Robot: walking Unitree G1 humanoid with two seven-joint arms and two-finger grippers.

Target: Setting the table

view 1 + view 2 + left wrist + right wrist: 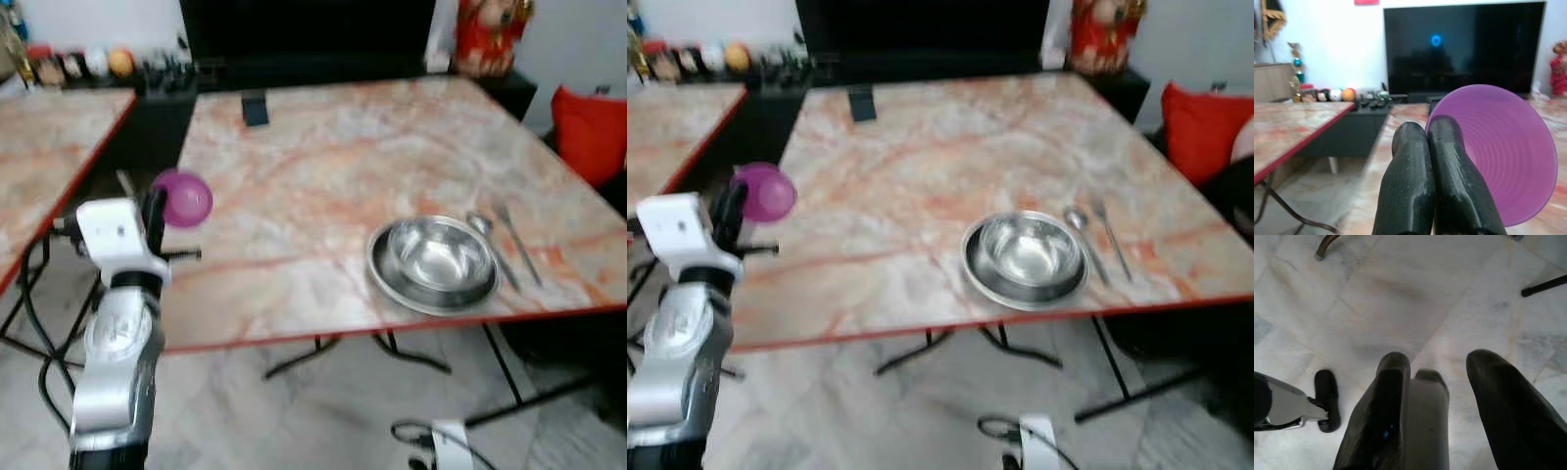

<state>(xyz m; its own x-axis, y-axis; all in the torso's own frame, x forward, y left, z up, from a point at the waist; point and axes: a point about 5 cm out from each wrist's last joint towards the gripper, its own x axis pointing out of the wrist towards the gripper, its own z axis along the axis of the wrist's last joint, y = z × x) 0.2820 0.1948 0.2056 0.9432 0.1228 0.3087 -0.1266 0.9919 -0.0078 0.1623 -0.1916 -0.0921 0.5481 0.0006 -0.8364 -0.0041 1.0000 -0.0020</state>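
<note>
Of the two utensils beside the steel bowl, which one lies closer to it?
The spoon, right next to the steel bowl; the fork lies beyond it, farther out.

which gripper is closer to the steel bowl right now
Hard to call. The left gripper, shut on the purple cup, is raised at the table's left edge, far left of the steel bowl. The right gripper hangs open over the floor.

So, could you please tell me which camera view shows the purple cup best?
The left wrist view: the purple cup looms large, its ribbed inside facing the camera, pinched at the rim by the left gripper. Both eye views show it small and blurred near the table's left edge.
</note>
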